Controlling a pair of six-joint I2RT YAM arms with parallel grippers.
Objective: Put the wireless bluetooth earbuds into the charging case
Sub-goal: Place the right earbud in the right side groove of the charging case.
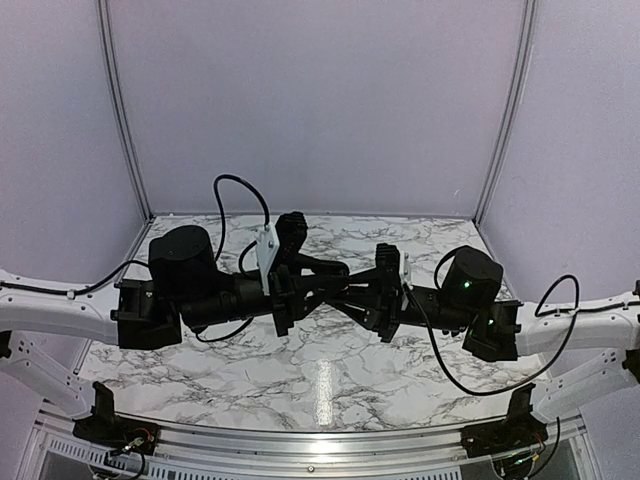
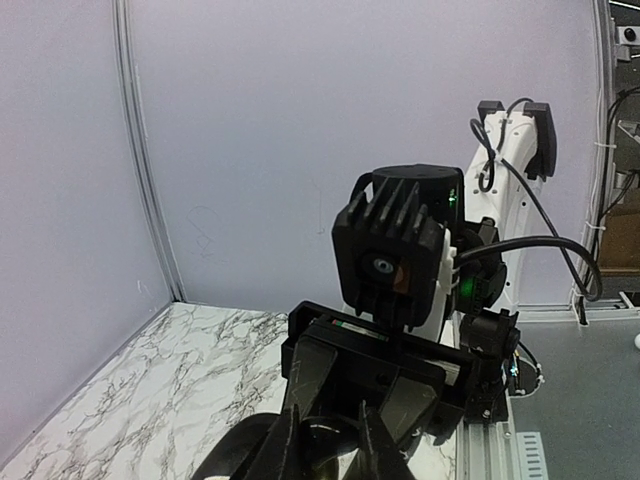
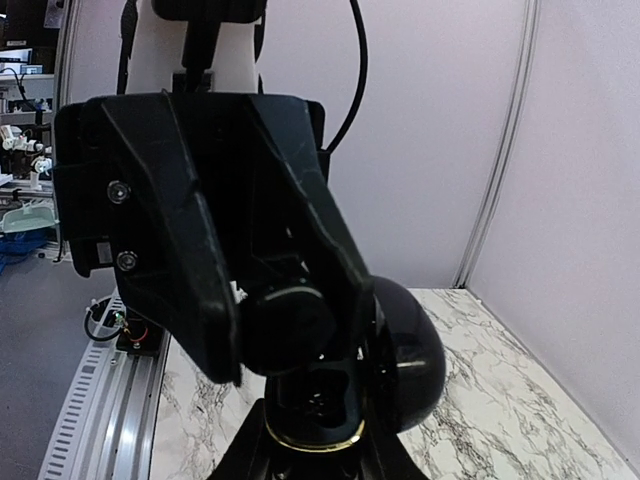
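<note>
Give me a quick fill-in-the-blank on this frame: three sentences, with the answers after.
1. The left gripper and right gripper meet in mid-air above a ___-patterned table.
2. In the right wrist view, the open charging case is ___ in colour.
3. Its opening is edged by a thin ___ rim.
Missing words: marble; black; gold.

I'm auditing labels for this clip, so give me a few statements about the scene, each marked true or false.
The left gripper and right gripper meet in the air above the marble table. True.
The black case is closed. False: its lid stands open, showing a gold-coloured rim.
The right gripper is shut on the black case. True.
A red case lies on the table. False: none shows there.
The left gripper is wide open. False: it is shut.
</note>
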